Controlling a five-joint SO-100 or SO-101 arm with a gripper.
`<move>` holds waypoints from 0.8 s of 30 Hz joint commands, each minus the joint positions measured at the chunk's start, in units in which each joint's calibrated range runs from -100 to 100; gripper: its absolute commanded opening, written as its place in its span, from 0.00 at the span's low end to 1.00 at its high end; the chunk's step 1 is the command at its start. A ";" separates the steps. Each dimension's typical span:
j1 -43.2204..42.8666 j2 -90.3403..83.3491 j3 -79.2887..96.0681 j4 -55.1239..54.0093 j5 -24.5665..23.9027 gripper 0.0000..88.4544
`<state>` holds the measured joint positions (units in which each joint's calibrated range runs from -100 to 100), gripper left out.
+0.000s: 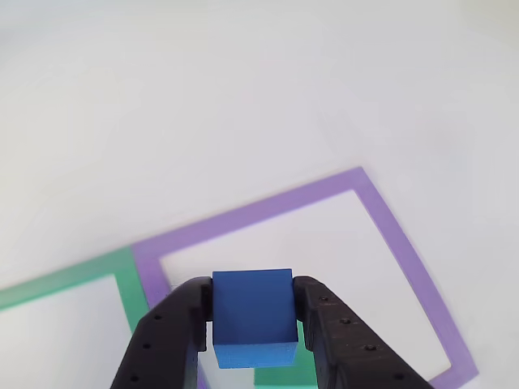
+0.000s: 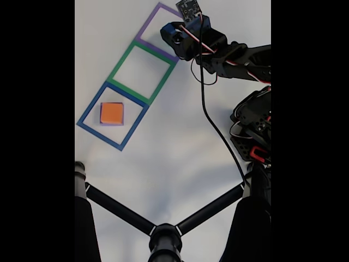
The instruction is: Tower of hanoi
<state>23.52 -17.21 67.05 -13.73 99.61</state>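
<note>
Blue block (image 1: 252, 318): nearest the lens in the other view, pinched by its two side faces between the black fingers, top face level; we see it held clear above the bench.
End effector (image 1: 252, 324): clenched on the blue block, one finger on each side, the block seated squarely.
Directly below and ahead: the purple tape outline (image 1: 403, 247), its white interior holding a green block, which shows just under the blue block.
Off to the left in the other view: the green tape outline (image 1: 65, 277), sharing an edge with the purple one.
Farther out: in the fixed view the arm (image 2: 229, 54) reaches over the purple outline's end of the row, and the orange block (image 2: 112, 113) rests on a purple layer inside the blue tape outline (image 2: 90, 109), well apart from the end effector.
Bench (image 1: 203, 97): white, bare ahead of us.
Step in hand, as we judge it: carrying the smallest block to a square. We should centre it over the chosen outline, keep it level, lower until it touches, then let go without dragging.
</note>
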 commanded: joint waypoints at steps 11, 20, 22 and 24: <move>-9.07 -24.85 -40.29 73.26 0.39 0.02; -17.99 -25.50 -60.47 95.84 0.39 0.02; -19.13 -26.06 -59.38 96.09 0.39 0.02; -19.67 -26.86 -55.38 93.25 0.39 0.03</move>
<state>5.44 -41.56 9.94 81.56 99.61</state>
